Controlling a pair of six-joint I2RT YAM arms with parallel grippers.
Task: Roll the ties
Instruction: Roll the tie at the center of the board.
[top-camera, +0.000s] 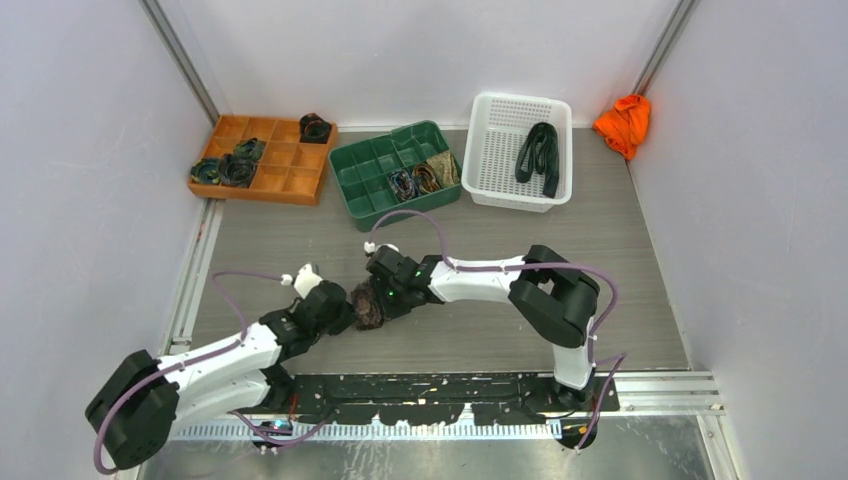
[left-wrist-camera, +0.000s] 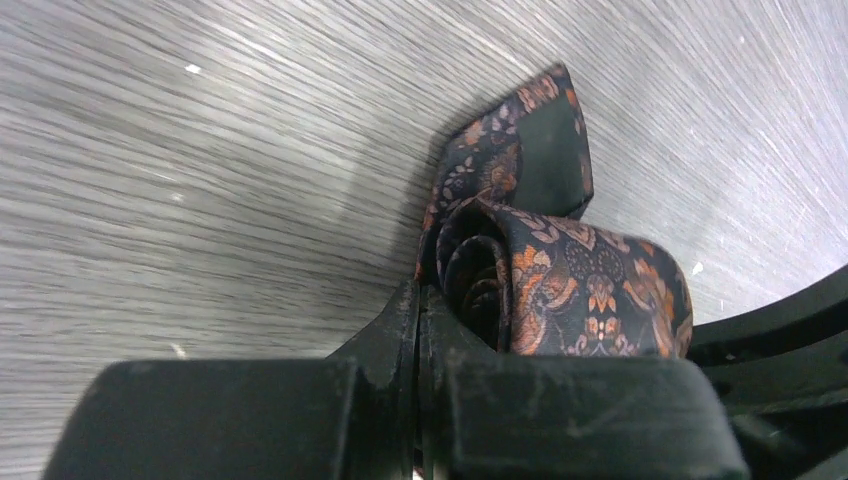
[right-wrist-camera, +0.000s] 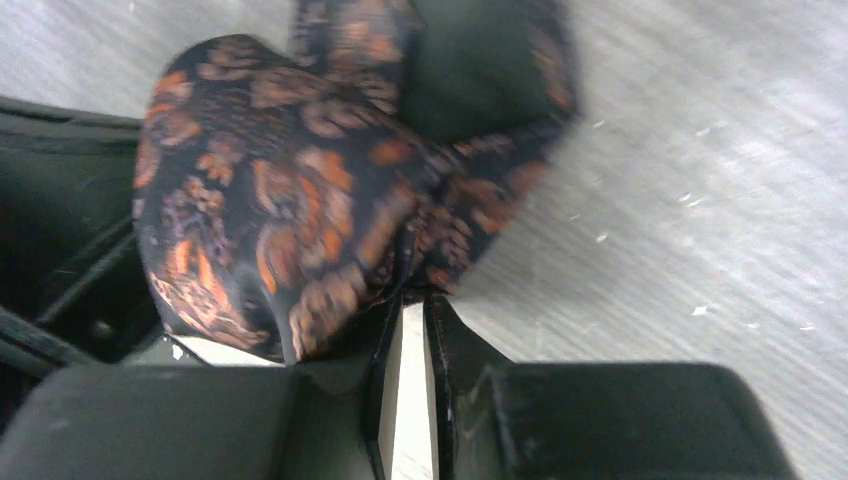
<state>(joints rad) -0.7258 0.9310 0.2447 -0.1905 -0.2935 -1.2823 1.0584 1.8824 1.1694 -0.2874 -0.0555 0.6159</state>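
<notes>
A dark tie with an orange floral pattern (top-camera: 367, 305) sits as a fist-sized coil on the table, between my two grippers. My left gripper (top-camera: 349, 307) comes at it from the left and my right gripper (top-camera: 381, 297) from the right. In the left wrist view the left gripper (left-wrist-camera: 421, 293) has its jaws pressed together at the edge of the coil (left-wrist-camera: 585, 285), whose loose tail stands up behind. In the right wrist view the right gripper (right-wrist-camera: 412, 300) leaves only a narrow slit, with the tie's fabric (right-wrist-camera: 280, 180) caught at the tips.
An orange divided tray (top-camera: 268, 183) at the back left holds several rolled ties (top-camera: 225, 168). A green tray (top-camera: 352, 165) holds more coils (top-camera: 420, 178). A white basket (top-camera: 497, 170) contains an unrolled dark tie (top-camera: 540, 155). An orange cloth lump (top-camera: 623, 122) lies at the back right.
</notes>
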